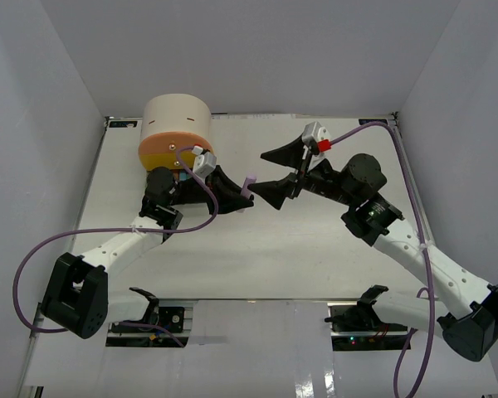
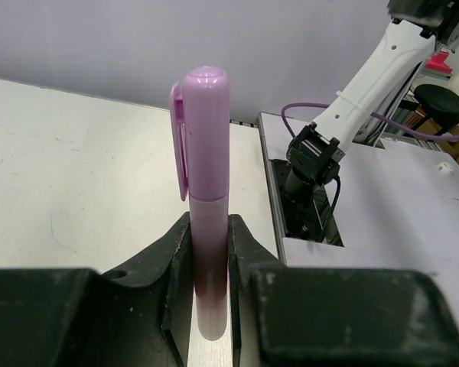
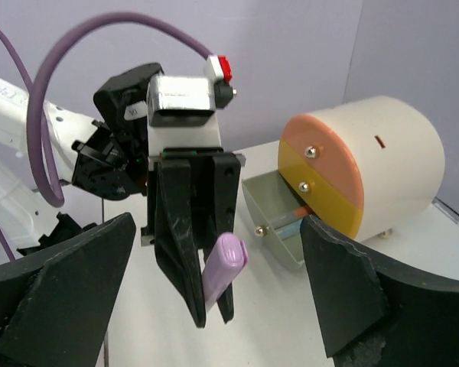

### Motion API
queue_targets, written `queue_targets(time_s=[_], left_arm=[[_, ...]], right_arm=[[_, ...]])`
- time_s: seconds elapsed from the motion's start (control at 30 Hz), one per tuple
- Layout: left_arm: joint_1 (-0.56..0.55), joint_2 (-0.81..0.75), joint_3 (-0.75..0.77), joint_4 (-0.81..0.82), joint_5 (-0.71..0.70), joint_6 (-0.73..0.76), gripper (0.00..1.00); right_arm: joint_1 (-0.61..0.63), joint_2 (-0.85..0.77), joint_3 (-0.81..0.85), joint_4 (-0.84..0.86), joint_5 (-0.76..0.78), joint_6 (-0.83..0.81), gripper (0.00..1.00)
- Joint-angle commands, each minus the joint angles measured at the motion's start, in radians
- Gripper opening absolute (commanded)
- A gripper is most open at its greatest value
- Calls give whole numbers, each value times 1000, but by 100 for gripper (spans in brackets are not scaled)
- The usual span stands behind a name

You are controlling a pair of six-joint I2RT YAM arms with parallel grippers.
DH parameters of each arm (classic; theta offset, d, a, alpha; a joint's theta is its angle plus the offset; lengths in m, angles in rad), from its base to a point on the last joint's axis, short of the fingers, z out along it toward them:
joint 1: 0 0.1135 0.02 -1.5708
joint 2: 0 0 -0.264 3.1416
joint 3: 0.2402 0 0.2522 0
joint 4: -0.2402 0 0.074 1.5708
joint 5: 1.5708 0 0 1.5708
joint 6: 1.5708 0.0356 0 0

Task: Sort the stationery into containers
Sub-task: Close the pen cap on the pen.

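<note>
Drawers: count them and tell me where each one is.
3, all in the beige cabinet: the orange drawer at the top, shut; the yellow drawer in the middle, shut; the grey-green drawer at the bottom, pulled open. None seems hidden.

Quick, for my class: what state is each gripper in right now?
Left gripper: jaws shut on the purple marker.
Right gripper: jaws open, holding nothing.

1 overhead — 2 close wrist views share pen [image 2: 206, 191].
</note>
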Motion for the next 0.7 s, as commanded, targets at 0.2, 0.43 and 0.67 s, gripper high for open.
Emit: queue_targets(time_s=[0.2, 0.43, 0.67], left_arm=[[1, -12, 41, -47, 78, 26, 0], [1, -33, 37, -69, 76, 47, 0], [1, -40, 35, -75, 73, 47, 0]], right_arm=[[-2, 109, 163, -59, -25, -70, 87], [-2, 175, 177, -42, -72, -40, 75], [0, 189, 155, -2, -118, -16, 61]])
